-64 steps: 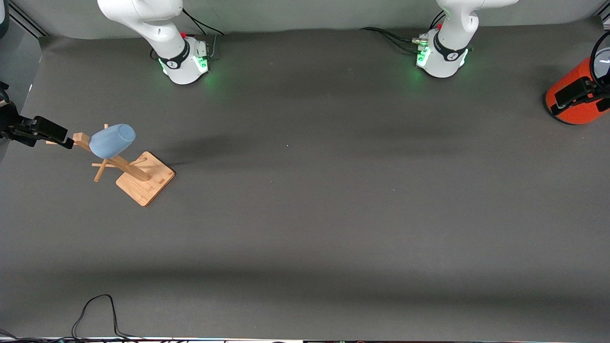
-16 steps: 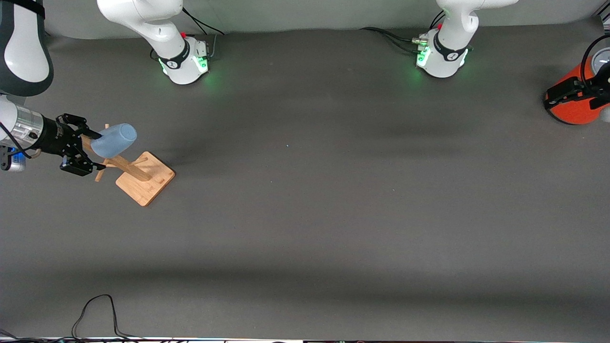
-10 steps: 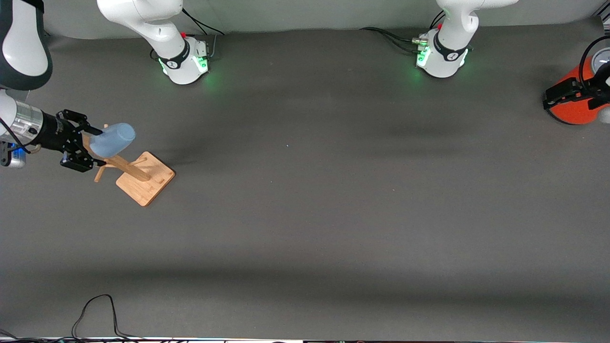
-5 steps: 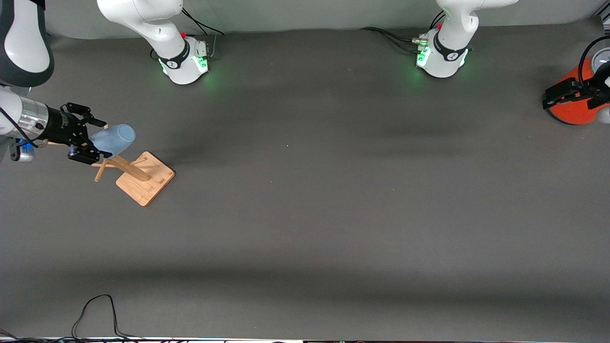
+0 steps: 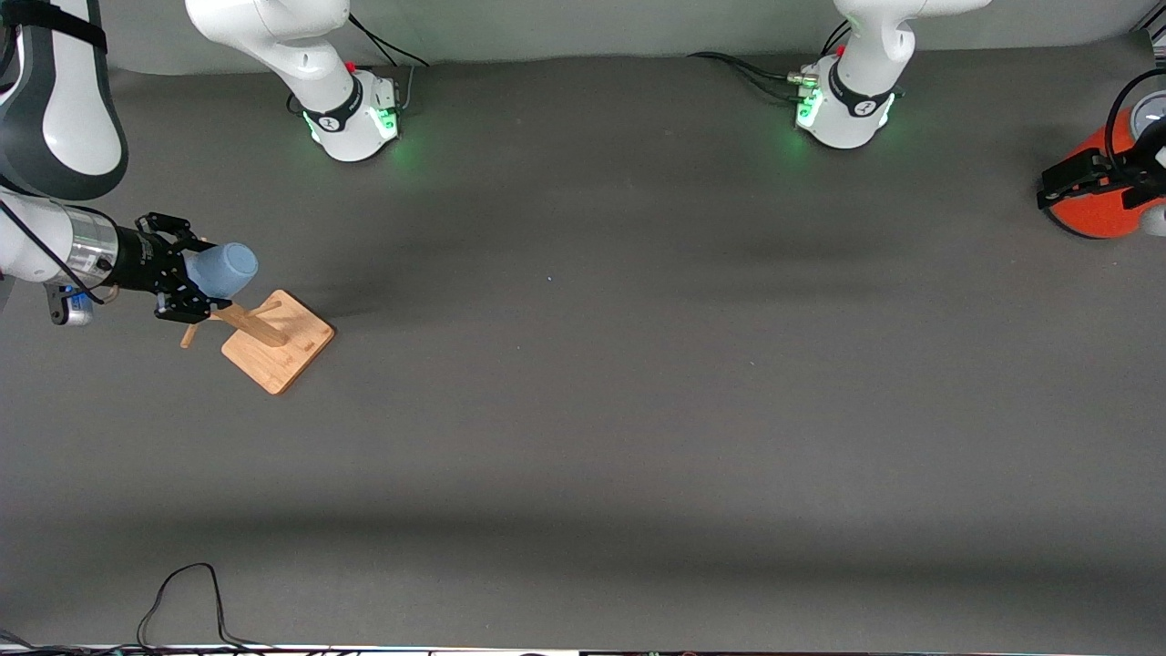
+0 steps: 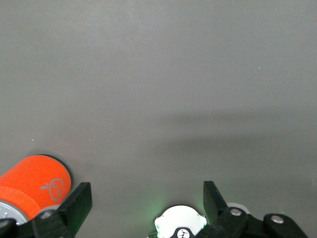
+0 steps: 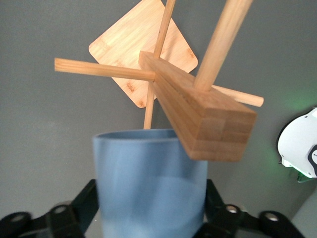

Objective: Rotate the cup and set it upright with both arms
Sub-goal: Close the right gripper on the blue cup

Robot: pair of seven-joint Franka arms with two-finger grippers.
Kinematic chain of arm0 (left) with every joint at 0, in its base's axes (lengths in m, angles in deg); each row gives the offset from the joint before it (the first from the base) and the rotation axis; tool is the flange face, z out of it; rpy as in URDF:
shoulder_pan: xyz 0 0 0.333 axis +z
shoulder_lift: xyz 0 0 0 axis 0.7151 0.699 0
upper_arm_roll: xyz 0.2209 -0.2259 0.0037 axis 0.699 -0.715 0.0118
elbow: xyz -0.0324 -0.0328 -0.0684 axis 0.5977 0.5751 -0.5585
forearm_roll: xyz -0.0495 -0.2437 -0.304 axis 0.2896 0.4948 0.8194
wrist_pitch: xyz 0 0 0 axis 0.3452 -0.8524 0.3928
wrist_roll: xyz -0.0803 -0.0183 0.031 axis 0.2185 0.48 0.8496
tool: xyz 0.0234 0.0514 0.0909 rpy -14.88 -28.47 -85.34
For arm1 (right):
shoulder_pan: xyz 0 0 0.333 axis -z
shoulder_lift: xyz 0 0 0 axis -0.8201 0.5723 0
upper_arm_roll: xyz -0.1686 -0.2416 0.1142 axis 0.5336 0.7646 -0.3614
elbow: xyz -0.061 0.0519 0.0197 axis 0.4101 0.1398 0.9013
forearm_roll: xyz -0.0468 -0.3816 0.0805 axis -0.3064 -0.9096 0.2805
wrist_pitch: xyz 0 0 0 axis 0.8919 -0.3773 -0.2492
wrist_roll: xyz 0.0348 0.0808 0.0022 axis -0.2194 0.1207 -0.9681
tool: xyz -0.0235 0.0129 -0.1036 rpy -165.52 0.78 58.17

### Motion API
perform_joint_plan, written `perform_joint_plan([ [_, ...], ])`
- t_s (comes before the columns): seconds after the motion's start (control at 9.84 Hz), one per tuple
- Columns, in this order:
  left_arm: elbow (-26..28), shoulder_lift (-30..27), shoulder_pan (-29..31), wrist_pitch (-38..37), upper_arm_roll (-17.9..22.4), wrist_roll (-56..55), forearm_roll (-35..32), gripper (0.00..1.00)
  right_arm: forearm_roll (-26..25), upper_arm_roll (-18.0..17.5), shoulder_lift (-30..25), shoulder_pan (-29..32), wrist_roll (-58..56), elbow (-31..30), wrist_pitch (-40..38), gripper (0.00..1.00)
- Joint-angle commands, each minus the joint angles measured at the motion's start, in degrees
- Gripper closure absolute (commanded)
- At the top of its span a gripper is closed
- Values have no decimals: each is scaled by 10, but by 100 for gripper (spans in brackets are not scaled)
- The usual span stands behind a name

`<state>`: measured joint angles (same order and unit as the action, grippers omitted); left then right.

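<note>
The cup (image 5: pixel 223 270) is a small light-blue tumbler with a matte, smooth wall and a slight taper. It is carried above the table on a wooden mug tree (image 5: pixel 258 336) toward the right arm's end of the table, tilted well off vertical, with its closed flat bottom turned toward the middle of the table. In the right wrist view the cup (image 7: pixel 148 181) shows as a plain blue cylinder just beside the square-section top of the tree's post (image 7: pixel 200 116).

The mug tree consists of a flat, rounded-corner bamboo base plate (image 7: pixel 143 49), a laminated square post and thin round dowel pegs (image 7: pixel 101 70) that project from the post at angles.

The right gripper (image 5: pixel 189 278) is at the cup's mouth end, above the table surface. Its black fingers (image 7: pixel 84 201) stand on either side of the cup wall and bracket it closely; firm contact cannot be confirmed.

The left gripper (image 6: pixel 143 203) waits over the table's edge at the left arm's end, beside a large orange cylinder (image 5: pixel 1098 196) with a grey end (image 6: pixel 10 210). Its two black, flat-faced fingers (image 6: pixel 79 201) are spread wide with nothing between them.

The table (image 5: pixel 638 383) is covered in a uniform dark-grey matte sheet. A thin black cable (image 5: pixel 187 597) loops on the edge nearest the front camera.
</note>
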<state>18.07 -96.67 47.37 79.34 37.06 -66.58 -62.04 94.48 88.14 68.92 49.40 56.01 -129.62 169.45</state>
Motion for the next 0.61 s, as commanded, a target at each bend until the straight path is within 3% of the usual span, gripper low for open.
perform_joint_plan([
  [0.0,1,-5,-2,-8,0,-3,-8,0,10,-1,1,-3,2,2,6,32],
  [0.2,1,-5,-2,-8,0,-3,-8,0,10,-2,1,-3,-14,3,4,44],
  [0.51,1,-5,-2,-7,0,-3,-8,0,10,-2,1,-3,-15,7,2,47],
])
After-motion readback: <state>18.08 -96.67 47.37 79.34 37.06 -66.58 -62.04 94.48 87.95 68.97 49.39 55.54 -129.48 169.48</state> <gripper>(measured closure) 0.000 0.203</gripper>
